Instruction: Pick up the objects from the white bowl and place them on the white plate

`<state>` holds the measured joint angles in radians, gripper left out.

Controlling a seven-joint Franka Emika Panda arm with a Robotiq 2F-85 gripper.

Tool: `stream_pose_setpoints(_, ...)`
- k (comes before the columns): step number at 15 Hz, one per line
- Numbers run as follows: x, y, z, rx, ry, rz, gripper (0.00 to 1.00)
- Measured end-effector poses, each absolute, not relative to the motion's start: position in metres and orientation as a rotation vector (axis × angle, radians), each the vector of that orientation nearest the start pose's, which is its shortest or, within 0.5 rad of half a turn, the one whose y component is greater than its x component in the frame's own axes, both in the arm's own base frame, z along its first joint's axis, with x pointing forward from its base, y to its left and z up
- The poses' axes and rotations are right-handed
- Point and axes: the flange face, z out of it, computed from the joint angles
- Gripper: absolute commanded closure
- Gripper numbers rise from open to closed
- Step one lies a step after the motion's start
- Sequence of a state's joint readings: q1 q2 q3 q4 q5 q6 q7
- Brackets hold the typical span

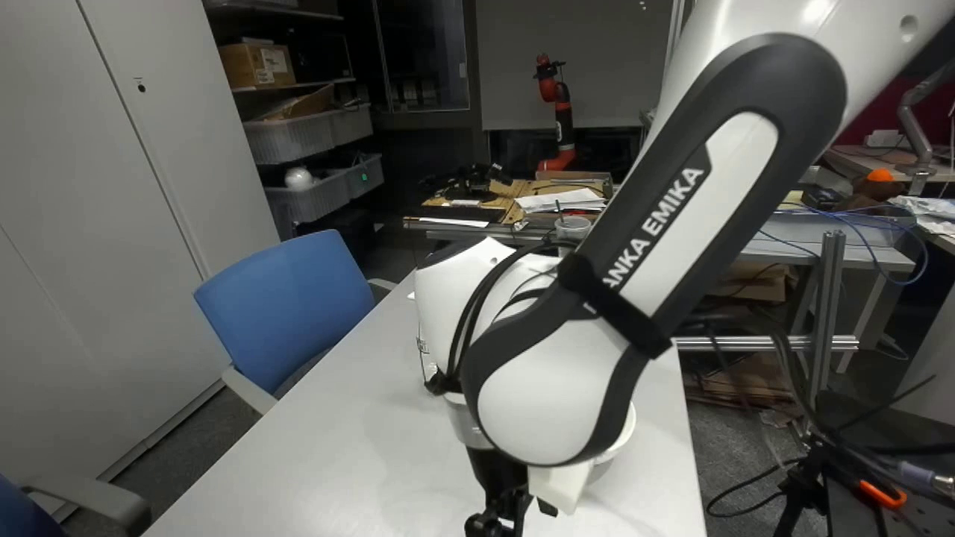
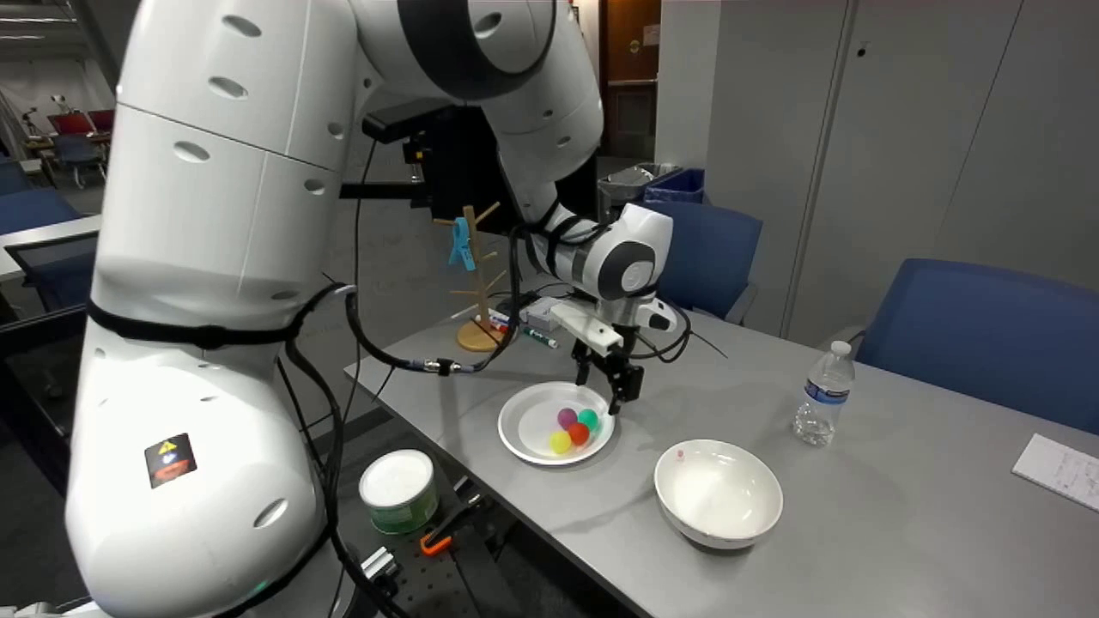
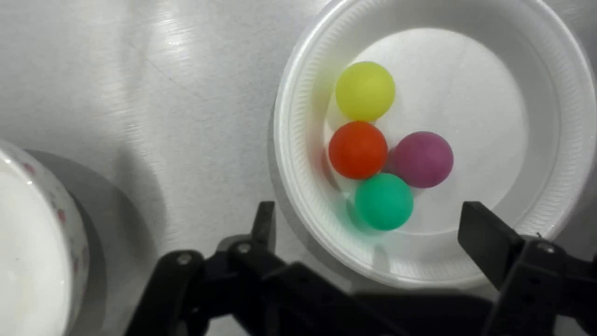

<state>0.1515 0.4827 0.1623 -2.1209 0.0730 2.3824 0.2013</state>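
A white plate [image 2: 534, 414] holds several small balls: yellow [image 2: 560, 442], orange-red [image 2: 579, 433], green [image 2: 588, 419] and purple [image 2: 567, 418]. They cluster on one side of the plate [image 3: 485, 116] in the wrist view. The white bowl [image 2: 719, 498] stands apart from the plate; its visible inside holds no balls. Part of the bowl [image 3: 32, 242] shows at the left of the wrist view. My gripper [image 3: 368, 203] is open and empty above the plate's edge. One finger appears outside the rim, the other over the plate. It also shows in an exterior view [image 2: 598, 395].
A clear water bottle [image 2: 826, 395] and a paper sheet [image 2: 1060, 472] are on the table. A wooden peg stand [image 2: 477, 283] with a blue clip, markers and a grey box stand behind the gripper. Blue chairs [image 2: 987, 335] line the far side.
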Motion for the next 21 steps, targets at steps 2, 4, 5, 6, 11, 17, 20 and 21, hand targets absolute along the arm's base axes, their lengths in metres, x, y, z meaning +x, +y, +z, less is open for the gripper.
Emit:
stream_pose_setpoints(2, 0.519, 0.170, 0.188, -3.064, -0.072, 0.350, 0.00)
stream_pose_setpoints(4, 0.512, 0.167, 0.210, -3.073, -0.077, 0.312, 0.00)
stream_pose_setpoints(5, 0.508, 0.166, 0.220, -3.076, -0.080, 0.293, 0.00)
stream_pose_setpoints(6, 0.503, 0.165, 0.230, -3.080, -0.084, 0.271, 0.00)
stream_pose_setpoints(11, 0.473, 0.165, 0.278, -3.096, -0.125, 0.165, 0.00)
stream_pose_setpoints(17, 0.432, 0.180, 0.323, -3.105, -0.199, 0.024, 0.00)
stream_pose_setpoints(20, 0.420, 0.183, 0.336, -3.104, -0.187, -0.049, 0.00)
stream_pose_setpoints(21, 0.416, 0.183, 0.338, -3.103, -0.179, -0.072, 0.00)
